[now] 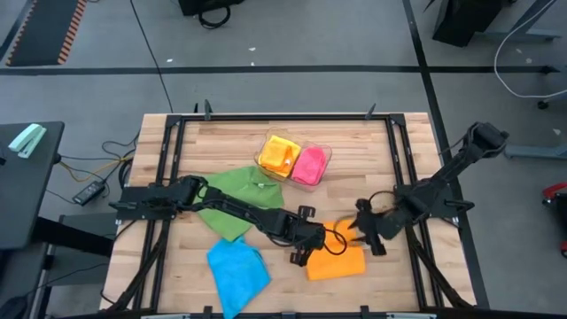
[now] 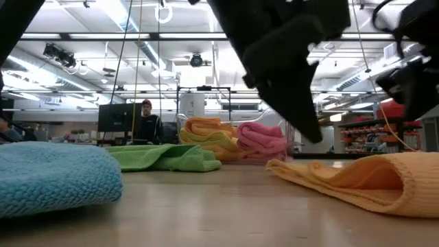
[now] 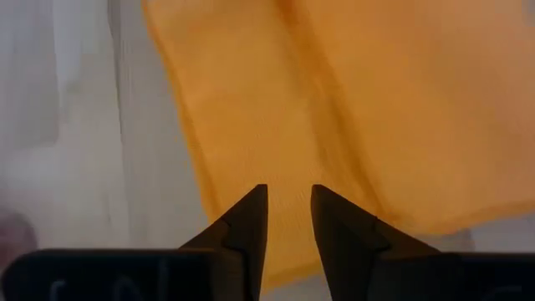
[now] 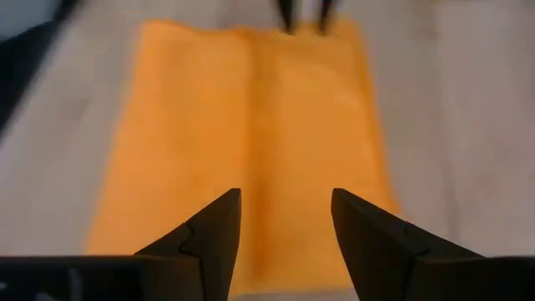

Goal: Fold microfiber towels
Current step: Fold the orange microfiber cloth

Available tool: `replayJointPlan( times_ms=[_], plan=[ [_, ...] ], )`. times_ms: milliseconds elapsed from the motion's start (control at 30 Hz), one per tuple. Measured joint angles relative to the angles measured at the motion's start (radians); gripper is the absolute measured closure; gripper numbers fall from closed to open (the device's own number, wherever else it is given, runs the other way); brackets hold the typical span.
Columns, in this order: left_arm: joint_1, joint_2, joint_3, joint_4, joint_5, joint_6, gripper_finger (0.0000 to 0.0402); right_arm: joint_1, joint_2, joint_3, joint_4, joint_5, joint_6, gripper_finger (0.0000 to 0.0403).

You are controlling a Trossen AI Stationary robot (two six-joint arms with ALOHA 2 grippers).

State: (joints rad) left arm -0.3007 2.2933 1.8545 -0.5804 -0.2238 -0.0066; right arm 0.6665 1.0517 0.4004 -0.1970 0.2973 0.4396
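1. The left claw (image 1: 312,249) sits at the orange towel's (image 1: 337,255) left edge, low over the tabletop (image 1: 354,159). In its wrist view the fingers (image 3: 242,230) stand a narrow gap apart with the orange cloth running between and past their tips; whether they pinch it I cannot tell.
2. The right claw (image 1: 365,232) is at the same towel's right side, near its far corner. Its fingers (image 4: 205,238) stand well apart above the cloth and hold nothing.
3. The orange towel lies flat near the tabletop's front edge, right of centre, with a crease running along it.
4. A clear tray (image 1: 324,153) stands toward the back of the tabletop. It holds a yellow towel (image 1: 280,154) on the left and a pink towel (image 1: 309,166) on the right, both bunched.
5. A green towel (image 1: 237,200) lies rumpled left of centre, with the left arm stretched across it.
6. A blue towel (image 1: 237,270) lies at the front, left of the orange one.
7. In the low view a person (image 2: 147,122) sits by a monitor (image 2: 118,118) in the room behind.
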Motion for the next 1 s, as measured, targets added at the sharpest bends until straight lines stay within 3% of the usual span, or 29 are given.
replayJointPlan(
  times_ms=[300, 667, 1000],
  plan=[
    [-0.095, -0.003, 0.000, 0.025, 0.009, 0.139, 0.0269, 0.150, 0.059, 0.000, 0.046, 0.073, 0.052, 0.0208],
    [-0.199, 0.015, -0.002, 0.054, -0.108, 0.261, 0.0188, 0.145, 0.061, 0.000, 0.058, 0.102, 0.053, 0.0208],
    [-0.179, 0.067, -0.001, 0.071, -0.110, 0.333, 0.0196, 0.143, 0.061, 0.000, 0.062, 0.103, 0.050, 0.0207]
  ],
)
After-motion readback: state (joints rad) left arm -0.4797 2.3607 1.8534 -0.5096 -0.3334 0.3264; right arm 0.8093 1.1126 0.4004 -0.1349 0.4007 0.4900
